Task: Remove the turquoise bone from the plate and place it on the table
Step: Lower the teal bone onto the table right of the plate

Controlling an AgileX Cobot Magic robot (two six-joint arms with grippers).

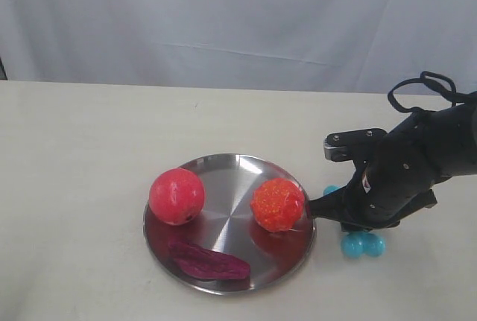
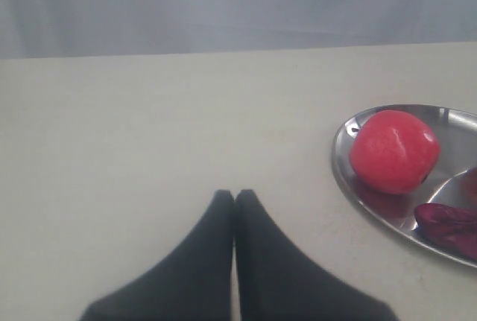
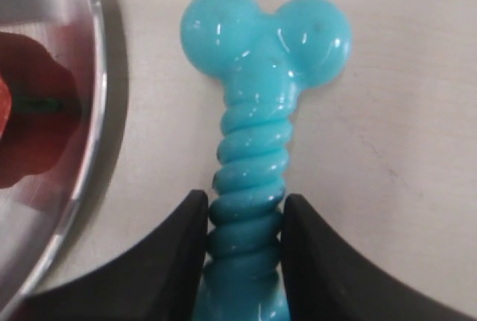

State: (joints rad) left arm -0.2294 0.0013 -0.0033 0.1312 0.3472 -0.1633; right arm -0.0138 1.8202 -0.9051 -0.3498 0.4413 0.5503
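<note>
The turquoise bone [image 1: 363, 244] lies low over the beige table [image 1: 74, 150], just off the right rim of the silver plate [image 1: 223, 179]. My right gripper [image 1: 349, 220] is partly open around it. In the right wrist view, both black fingers flank the ribbed shaft of the bone [image 3: 257, 135] at the gripper [image 3: 244, 205], with two knobs sticking out past the tips and the plate's rim [image 3: 89, 112] beside it. Whether the bone touches the table I cannot tell. My left gripper [image 2: 235, 196] is shut and empty over bare table, left of the plate [image 2: 350, 179]; the exterior view does not show it.
On the plate sit a red ball [image 1: 177, 196], an orange bumpy ball [image 1: 277, 204] near the right rim, and a flat purple piece [image 1: 209, 261] at the front. A white curtain hangs behind the table's far edge.
</note>
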